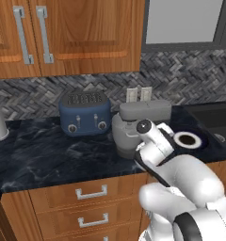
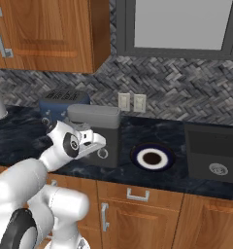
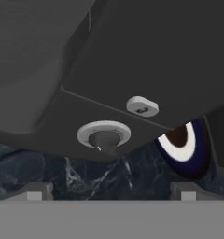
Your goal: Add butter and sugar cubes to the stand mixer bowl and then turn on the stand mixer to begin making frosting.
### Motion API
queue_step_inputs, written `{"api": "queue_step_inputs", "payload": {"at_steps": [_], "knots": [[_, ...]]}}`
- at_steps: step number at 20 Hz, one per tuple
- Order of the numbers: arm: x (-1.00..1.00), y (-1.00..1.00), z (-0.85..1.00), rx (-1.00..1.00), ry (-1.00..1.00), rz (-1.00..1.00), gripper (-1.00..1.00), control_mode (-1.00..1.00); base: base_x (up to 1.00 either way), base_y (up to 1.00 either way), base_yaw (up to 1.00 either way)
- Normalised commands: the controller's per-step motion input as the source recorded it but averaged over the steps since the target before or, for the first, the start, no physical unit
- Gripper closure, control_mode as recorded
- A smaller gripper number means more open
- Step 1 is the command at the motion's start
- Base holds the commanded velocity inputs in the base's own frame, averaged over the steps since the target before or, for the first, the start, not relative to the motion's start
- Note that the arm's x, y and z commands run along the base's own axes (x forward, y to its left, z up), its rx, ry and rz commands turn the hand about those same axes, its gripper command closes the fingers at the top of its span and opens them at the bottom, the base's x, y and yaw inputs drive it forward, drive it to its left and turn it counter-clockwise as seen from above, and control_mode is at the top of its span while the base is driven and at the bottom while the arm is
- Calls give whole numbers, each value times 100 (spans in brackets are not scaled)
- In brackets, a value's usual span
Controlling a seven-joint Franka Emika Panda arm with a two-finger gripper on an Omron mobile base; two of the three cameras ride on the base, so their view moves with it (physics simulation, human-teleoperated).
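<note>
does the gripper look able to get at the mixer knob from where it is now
Probably yes. In the hand view the knob on the mixer base sits just ahead of the open gripper, between its fingertips, with only bare counter showing between them and nothing blocking.

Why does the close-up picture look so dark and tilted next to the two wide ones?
Hand view: pressed close to the stand mixer, whose dark body looms, slanted because the camera rolls with the hand; its knob stays sharp. Left and right base views: even, flat light, soft shadows, no glare or blur on the counter.
</note>
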Motion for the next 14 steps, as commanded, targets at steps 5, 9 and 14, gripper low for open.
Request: {"api": "queue_step_inputs", "payload": {"at_steps": [5, 9, 14], "knots": [[18, -25, -48, -4, 1, 0, -100, -100, 0, 0, 0], [11, -27, -35, -1, 0, 0, -100, -100, 0, 0, 0], [7, -16, -21, 0, 0, 0, -100, -100, 0, 0, 0]]}}
